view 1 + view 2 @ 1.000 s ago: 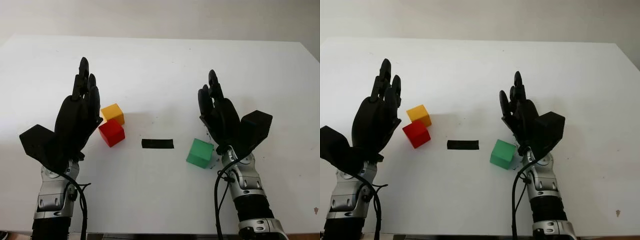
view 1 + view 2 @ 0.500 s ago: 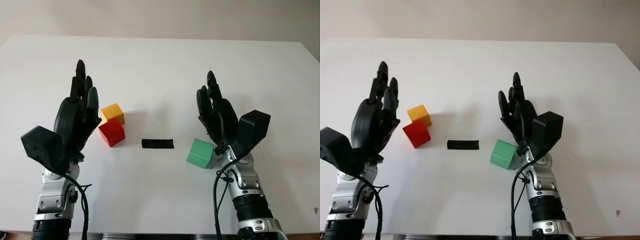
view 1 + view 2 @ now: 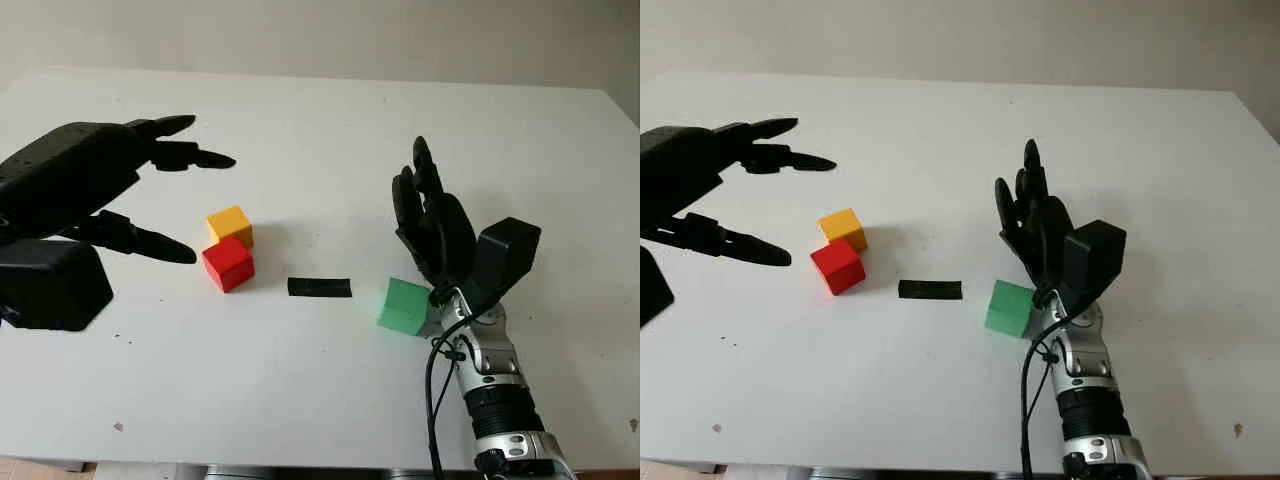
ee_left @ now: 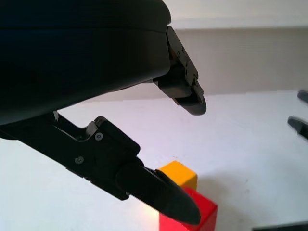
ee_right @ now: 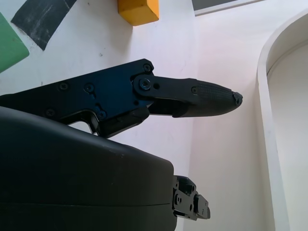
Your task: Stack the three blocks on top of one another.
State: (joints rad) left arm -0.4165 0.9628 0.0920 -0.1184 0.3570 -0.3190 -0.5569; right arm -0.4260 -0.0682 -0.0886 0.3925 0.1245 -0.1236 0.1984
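Note:
A yellow block [image 3: 229, 224] and a red block [image 3: 228, 264] sit touching at a corner, left of the table's centre. The green block [image 3: 404, 305] lies at the right. My left hand [image 3: 200, 206] hovers open, raised above the table to the left of the yellow and red blocks, fingers pointing right toward them. The left wrist view has the yellow block [image 4: 179, 174] and red block [image 4: 190, 211] just beyond the fingertips. My right hand [image 3: 425, 215] is open, upright beside the green block on its right, holding nothing.
A strip of black tape [image 3: 319, 287] lies on the white table [image 3: 320, 130] between the red and green blocks. Open tabletop stretches behind the blocks and along the front edge.
My left hand has lifted and turned sideways, from standing upright beside the red block to hovering with its fingers pointing right. The right hand and all blocks stay put.

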